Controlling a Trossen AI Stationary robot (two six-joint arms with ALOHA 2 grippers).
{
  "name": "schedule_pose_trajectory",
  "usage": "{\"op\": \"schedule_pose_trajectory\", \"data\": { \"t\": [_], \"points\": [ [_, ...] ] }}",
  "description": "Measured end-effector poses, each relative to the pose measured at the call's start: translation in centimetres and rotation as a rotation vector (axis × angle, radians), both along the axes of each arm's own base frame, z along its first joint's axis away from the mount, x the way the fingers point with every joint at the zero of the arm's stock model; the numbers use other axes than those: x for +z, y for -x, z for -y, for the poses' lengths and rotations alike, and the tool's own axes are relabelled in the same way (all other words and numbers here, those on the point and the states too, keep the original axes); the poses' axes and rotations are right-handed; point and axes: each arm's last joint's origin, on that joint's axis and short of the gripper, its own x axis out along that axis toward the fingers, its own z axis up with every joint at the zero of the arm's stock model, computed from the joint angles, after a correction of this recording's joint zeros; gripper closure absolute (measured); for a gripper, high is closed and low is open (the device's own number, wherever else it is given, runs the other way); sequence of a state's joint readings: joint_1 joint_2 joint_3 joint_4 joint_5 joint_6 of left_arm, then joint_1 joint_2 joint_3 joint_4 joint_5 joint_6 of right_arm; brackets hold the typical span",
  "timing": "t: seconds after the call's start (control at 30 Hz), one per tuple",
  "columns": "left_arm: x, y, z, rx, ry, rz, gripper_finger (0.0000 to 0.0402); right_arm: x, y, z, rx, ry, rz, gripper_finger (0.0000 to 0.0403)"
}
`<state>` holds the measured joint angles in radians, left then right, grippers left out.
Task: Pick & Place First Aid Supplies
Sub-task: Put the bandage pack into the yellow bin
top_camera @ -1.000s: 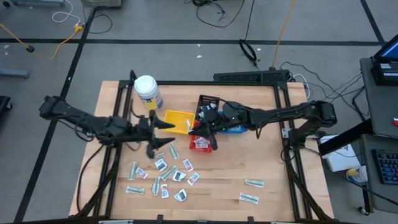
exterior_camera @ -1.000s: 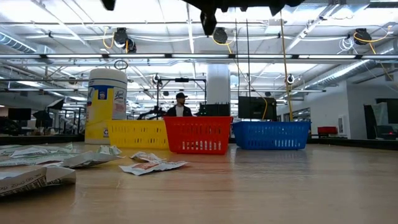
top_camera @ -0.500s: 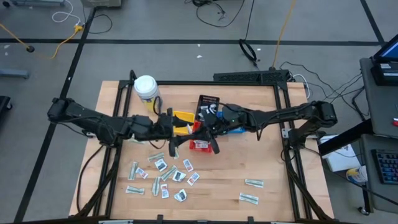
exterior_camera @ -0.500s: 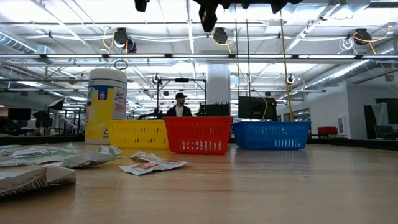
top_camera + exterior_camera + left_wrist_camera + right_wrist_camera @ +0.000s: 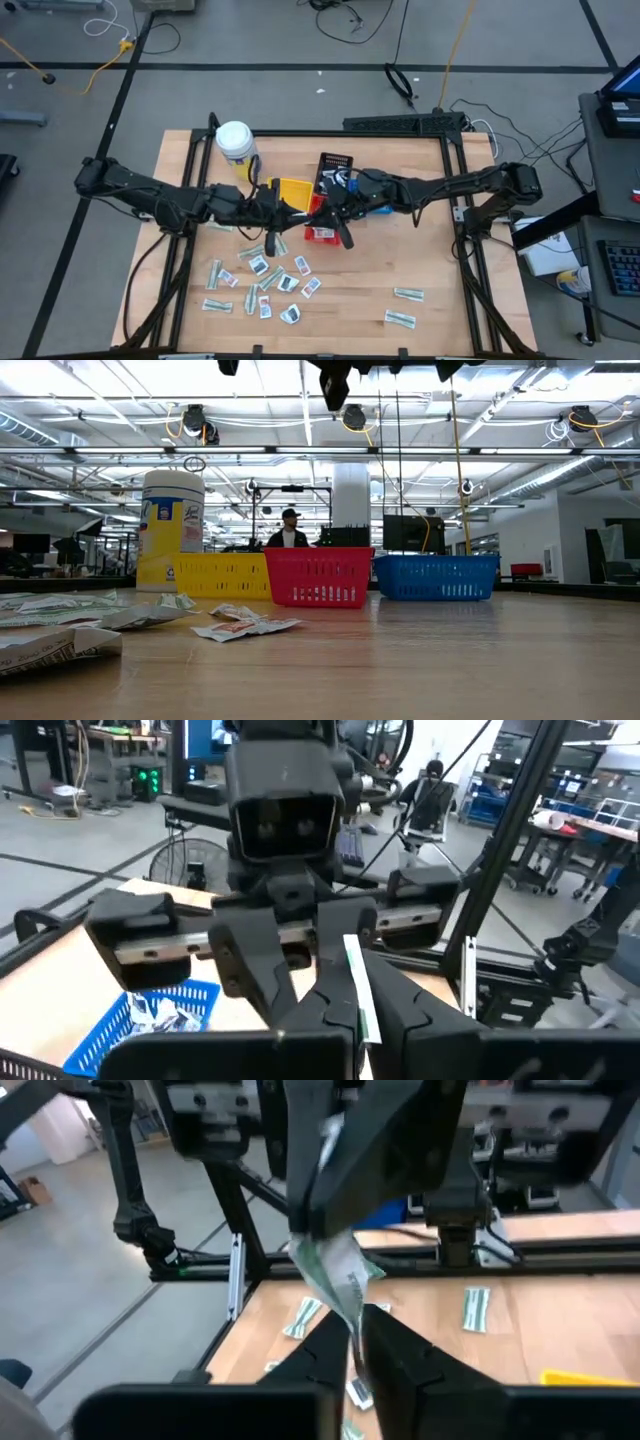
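**Mid-air handover of one packet above the trays**

Both grippers are meeting at the centre of the high view, above the red tray point(image 5: 320, 232). Left gripper point(image 5: 290, 210) is closing flat on a pale green-grey packet point(image 5: 357, 982); its fingers are pressing together with the wrapper edge between them. Right gripper point(image 5: 333, 207) is facing it, fingers nearly together, pinching the same packet's lower end point(image 5: 338, 1280) in its wrist view. I am judging this a transfer between my arms, with both gripping at once. Next move calls for one gripper to let go cleanly before either arm pulls away, or the wrapper may tear. Most remaining first aid supplies point(image 5: 262, 282) are lying scattered in the lower left of the table point(image 5: 440, 270).
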<state>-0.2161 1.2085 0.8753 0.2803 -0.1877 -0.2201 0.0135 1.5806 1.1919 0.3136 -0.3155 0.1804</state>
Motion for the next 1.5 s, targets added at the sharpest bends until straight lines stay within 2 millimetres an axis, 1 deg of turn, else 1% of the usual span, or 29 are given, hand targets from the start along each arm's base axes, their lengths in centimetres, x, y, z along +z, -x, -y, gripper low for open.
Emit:
{"op": "schedule_pose_trajectory", "data": {
  "t": [0.13,0.27,0.37,0.43,0.53,0.6,0.67,0.73,0.9,1.03,1.1,1.2,1.3,1.5],
  "points": [
    [0.7,1.0,-0.4,0.029,-0.019,-0.004,0.0399,0.1,0.6,0.7,-0.015,-0.003,-0.053,0.0324],
    [0.0,2.2,-1.2,0.052,-0.019,-0.141,0.0400,0.9,2.2,1.1,-0.003,-0.004,-0.125,0.0270],
    [-0.2,2.9,-1.7,0.034,-0.021,-0.305,0.0400,1.5,3.7,1.2,0.027,0.034,-0.174,0.0243],
    [0.2,3.3,-2.0,0.007,-0.019,-0.411,0.0400,2.0,4.7,1.2,0.027,0.054,-0.203,0.0232],
    [0.0,3.5,-2.5,-0.012,-0.020,-0.606,0.0400,2.8,6.1,1.5,0.015,0.074,-0.220,0.0225],
    [-0.3,3.5,-3.0,-0.015,-0.015,-0.731,0.0401,3.2,6.9,1.8,-0.024,0.079,-0.237,0.0223],
    [-0.3,3.1,-3.4,-0.020,-0.009,-0.803,0.0401,3.8,7.8,2.1,-0.068,0.086,-0.239,0.0223],
    [-0.7,2.8,-3.8,-0.030,-0.002,-0.907,0.0401,4.3,8.4,2.2,-0.092,0.091,-0.227,0.0223],
    [-1.9,0.9,-4.5,-0.056,-0.001,-1.108,0.0401,5.4,9.8,2.3,-0.133,0.105,-0.188,0.0223],
    [-3.4,-0.5,-4.9,-0.062,-0.020,-1.298,0.0401,6.1,10.6,2.3,-0.168,0.112,-0.158,0.0222],
    [-4.4,-1.3,-5.1,-0.060,-0.045,-1.358,0.0401,6.4,11.0,2.4,-0.183,0.115,-0.149,0.0222],
    [-5.9,-2.3,-5.6,-0.055,-0.129,-1.416,0.0401,6.8,11.4,2.3,-0.184,0.112,-0.131,0.0222],
    [-7.2,-3.1,-6.5,-0.020,-0.223,-1.455,0.0401,7.0,11.6,2.3,-0.185,0.112,-0.123,0.0222],
    [-8.9,-4.8,-8.8,0.012,-0.348,-1.436,0.0401,6.9,11.6,2.3,-0.181,0.111,-0.126,0.0222]
  ]
}}
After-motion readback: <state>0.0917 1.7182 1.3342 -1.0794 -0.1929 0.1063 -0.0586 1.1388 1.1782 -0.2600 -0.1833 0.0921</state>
